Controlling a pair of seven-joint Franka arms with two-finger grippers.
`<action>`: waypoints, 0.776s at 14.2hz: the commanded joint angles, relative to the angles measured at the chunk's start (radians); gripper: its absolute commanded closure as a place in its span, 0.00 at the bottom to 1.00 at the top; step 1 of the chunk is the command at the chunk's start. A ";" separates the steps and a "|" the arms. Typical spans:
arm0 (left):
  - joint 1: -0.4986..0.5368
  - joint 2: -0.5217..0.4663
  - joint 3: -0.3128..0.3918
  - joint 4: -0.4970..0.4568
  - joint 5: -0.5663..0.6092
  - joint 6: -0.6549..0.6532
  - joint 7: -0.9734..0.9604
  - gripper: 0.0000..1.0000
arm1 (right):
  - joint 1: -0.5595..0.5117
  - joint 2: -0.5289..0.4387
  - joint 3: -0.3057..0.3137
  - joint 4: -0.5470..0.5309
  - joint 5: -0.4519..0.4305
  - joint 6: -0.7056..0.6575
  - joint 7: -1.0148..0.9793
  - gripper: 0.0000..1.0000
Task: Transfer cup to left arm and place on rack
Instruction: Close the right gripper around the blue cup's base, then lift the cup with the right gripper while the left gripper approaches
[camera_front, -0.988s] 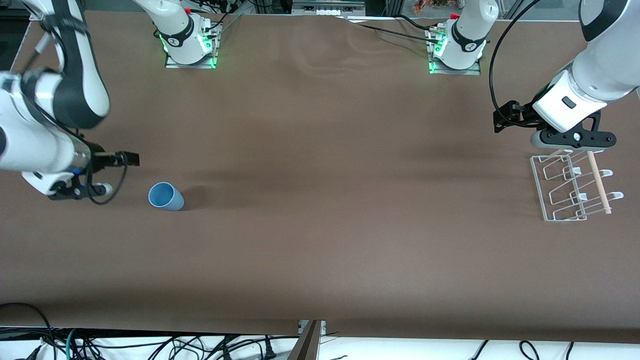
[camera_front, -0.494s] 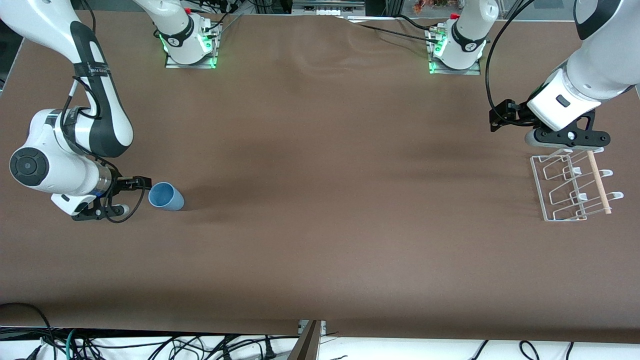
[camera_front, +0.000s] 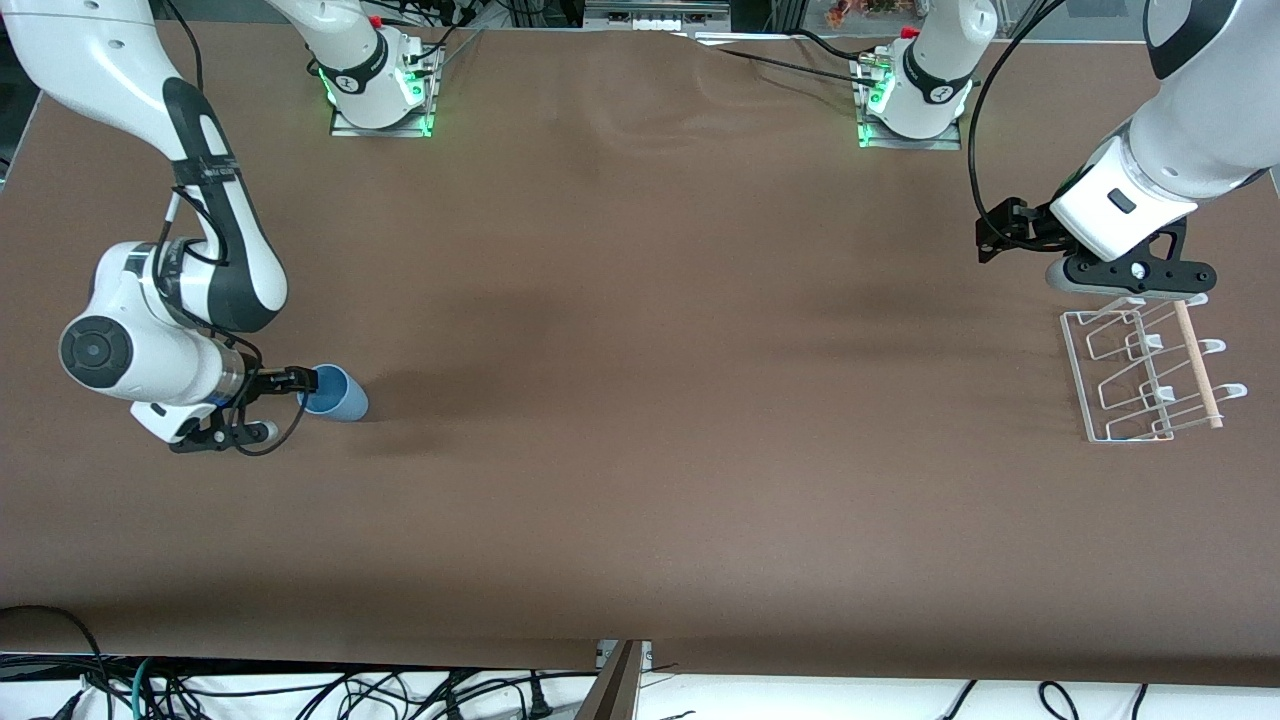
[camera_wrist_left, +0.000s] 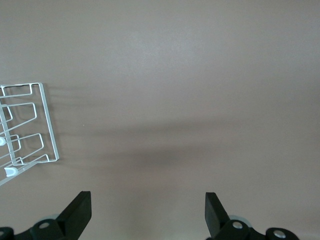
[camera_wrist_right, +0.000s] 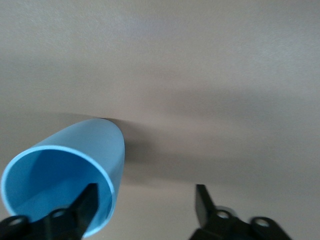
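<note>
Right arm reaches low, its right gripper (camera_front: 305, 381) level at the cup (camera_front: 335, 394) standing on the table at that arm's end; fingers spread wide, one finger (camera_wrist_right: 82, 207) inside the rim. Left gripper (camera_wrist_left: 147, 212) waits wide open above the table beside the rack (camera_front: 1140, 372).

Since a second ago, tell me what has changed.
The right tool swung in low to the cup, open, one finger inside its mouth, not yet gripping. The left tool drifted slightly, waiting open above the rack. Cup and rack stayed put.
</note>
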 joint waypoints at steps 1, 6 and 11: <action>0.002 -0.009 -0.001 0.007 -0.013 -0.013 -0.012 0.00 | 0.011 0.017 0.007 0.000 -0.008 0.020 0.022 0.85; 0.002 -0.009 -0.001 0.007 -0.013 -0.013 -0.012 0.00 | 0.038 0.016 0.013 0.023 -0.002 0.003 0.125 1.00; 0.002 -0.009 -0.001 0.007 -0.013 -0.013 -0.014 0.00 | 0.124 0.008 0.019 0.164 0.059 -0.205 0.384 1.00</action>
